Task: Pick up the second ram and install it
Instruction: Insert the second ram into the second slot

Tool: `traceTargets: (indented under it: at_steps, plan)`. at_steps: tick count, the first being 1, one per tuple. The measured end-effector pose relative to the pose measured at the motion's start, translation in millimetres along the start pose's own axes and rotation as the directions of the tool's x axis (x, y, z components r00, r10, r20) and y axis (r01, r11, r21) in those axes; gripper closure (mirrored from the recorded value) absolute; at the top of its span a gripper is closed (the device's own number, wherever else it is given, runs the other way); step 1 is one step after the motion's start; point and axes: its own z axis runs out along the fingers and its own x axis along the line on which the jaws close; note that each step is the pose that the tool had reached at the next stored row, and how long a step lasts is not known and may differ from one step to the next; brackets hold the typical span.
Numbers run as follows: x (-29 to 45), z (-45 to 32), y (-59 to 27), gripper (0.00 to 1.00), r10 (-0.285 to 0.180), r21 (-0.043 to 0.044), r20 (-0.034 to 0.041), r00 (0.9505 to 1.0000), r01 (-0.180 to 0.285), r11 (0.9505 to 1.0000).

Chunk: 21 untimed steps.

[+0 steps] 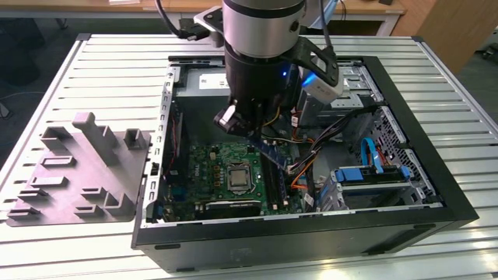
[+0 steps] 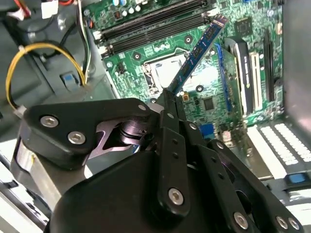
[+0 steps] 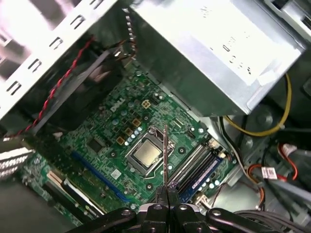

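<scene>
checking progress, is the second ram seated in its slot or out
Out. The second ram is clamped in the tool and hangs tilted above the motherboard, not seated in the memory slots.

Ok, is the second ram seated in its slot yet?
No, the gripper clamps the second ram in the air over the motherboard.

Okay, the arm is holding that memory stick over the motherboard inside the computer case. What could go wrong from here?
The end effector grips the memory stick by one end, so pressing down might make it pivot or slip. The stick looks tilted against the memory slots, so it could miss them and scrape the motherboard. The orange wires beside the slots might snag.
</scene>
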Motion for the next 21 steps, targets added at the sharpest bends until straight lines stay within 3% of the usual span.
traceTargets:
  at_steps: [6, 11, 15, 21]
  plan:
    - [0.1, 0.8, 0.0, 0.88, 0.108, 0.0054, 0.0032, 0.9941, -0.108, 0.9941]
    - [0.1, 1.8, 0.0, 0.88, 0.198, 0.0095, 0.0063, 0.9802, -0.198, 0.9802]
    - [0.1, 2.6, 0.0, 0.88, 0.268, 0.0126, 0.0090, 0.9634, -0.268, 0.9634]
    - [0.2, 3.8, -0.1, 0.88, 0.371, 0.0169, 0.0135, 0.9285, -0.371, 0.9283]
